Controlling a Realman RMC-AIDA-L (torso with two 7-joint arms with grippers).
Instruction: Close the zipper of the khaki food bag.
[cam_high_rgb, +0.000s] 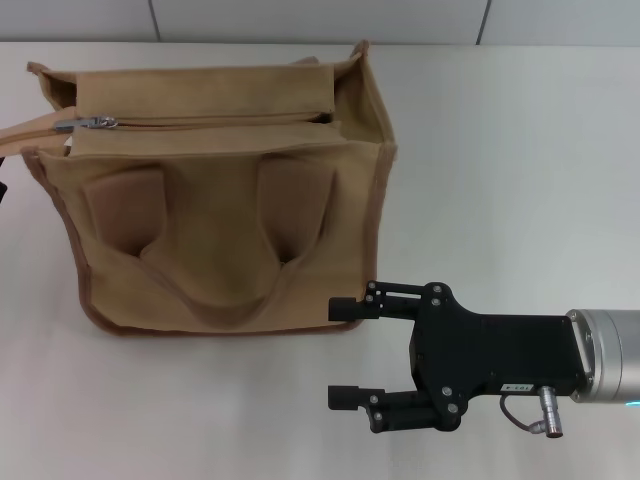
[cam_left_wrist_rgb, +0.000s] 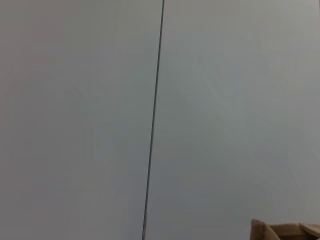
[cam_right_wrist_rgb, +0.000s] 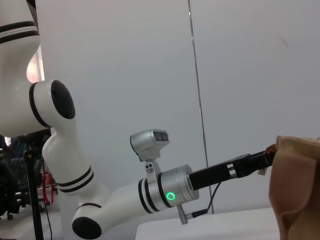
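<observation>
Overhead: khaki food bag (cam_high_rgb: 215, 190) lies toward the tabletop's (cam_high_rgb: 520, 150) far-left corner, zipper (cam_high_rgb: 200, 121) slider at the left end. Right pincer (cam_high_rgb: 345, 352) spread, empty, hovering near the bag's near-right corner. Right wrist: left pincer (cam_right_wrist_rgb: 265, 159) touches the bag's (cam_right_wrist_rgb: 297, 185) end; grip state unclear.

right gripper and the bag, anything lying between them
Nothing: in the head view nothing separates the open right gripper from the bag; its upper finger overlaps the bag's lower-right corner.
</observation>
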